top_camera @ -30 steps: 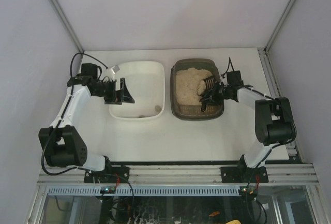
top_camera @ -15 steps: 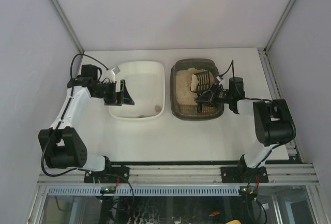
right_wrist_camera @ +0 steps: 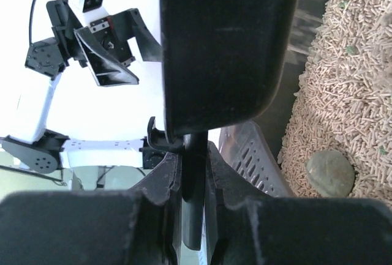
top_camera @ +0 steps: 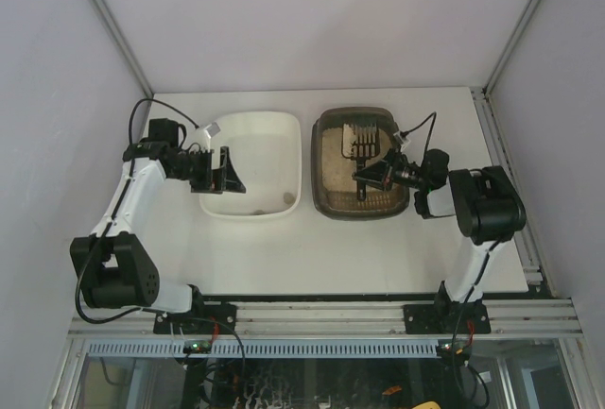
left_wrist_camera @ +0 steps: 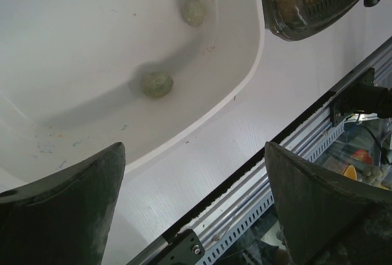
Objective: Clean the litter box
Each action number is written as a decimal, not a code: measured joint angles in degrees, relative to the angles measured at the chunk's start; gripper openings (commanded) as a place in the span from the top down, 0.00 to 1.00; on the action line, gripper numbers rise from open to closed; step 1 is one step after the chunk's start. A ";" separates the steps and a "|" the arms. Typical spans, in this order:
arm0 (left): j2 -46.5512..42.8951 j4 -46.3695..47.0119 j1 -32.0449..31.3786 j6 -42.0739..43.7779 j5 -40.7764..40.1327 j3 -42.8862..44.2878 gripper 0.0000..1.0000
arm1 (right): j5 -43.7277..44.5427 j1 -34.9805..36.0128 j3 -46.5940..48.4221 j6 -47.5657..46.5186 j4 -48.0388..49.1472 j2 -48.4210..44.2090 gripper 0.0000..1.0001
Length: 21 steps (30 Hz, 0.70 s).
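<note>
My right gripper (top_camera: pixel 375 176) is clamped tight on the handle of the black slotted scoop (top_camera: pixel 363 142); the right wrist view shows the handle pinched between the fingers (right_wrist_camera: pixel 160 216). Over the last second the wrist has rolled and the forearm has swung in, carrying the scoop from the right side of the litter box (top_camera: pixel 361 213) to its far middle. Half a second ago it carried a pale heap of litter. Now pale litter still lies on the left part of the scoop, so I judge much of that load has yet to sift through.

The box sits right of centre on the table, just beside the white tray (top_camera: pixel 255 144). Close in, one grey-green clump (right_wrist_camera: pixel 329 172) lies on the pellets beside the scoop, not on it. I read that as a pass that came up empty, or a clump yet to be caught.

My left gripper (top_camera: pixel 227 171) hangs spread wide and holding nothing over the white tray's near left rim. Two clumps (left_wrist_camera: pixel 157 84) already lie in that tray.
</note>
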 measured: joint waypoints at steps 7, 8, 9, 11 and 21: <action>0.00 -0.17 0.00 0.17 0.00 0.00 0.01 | -1.05 -0.50 0.00 11.52 14.88 7.17 1.00; 0.00 -0.22 0.00 0.22 0.00 0.00 0.01 | -1.01 -0.46 0.00 12.48 15.80 7.43 1.00; 0.00 -0.22 0.00 0.24 0.00 0.00 0.01 | -0.81 -0.55 -0.17 13.33 16.37 7.52 1.00; 0.00 -0.28 0.00 0.55 0.02 0.00 0.01 | 0.20 -1.01 -1.31 14.45 17.75 7.48 1.00; 0.00 -0.55 0.00 1.53 0.50 0.00 0.01 | 2.16 -1.05 -4.31 12.17 9.62 1.51 1.00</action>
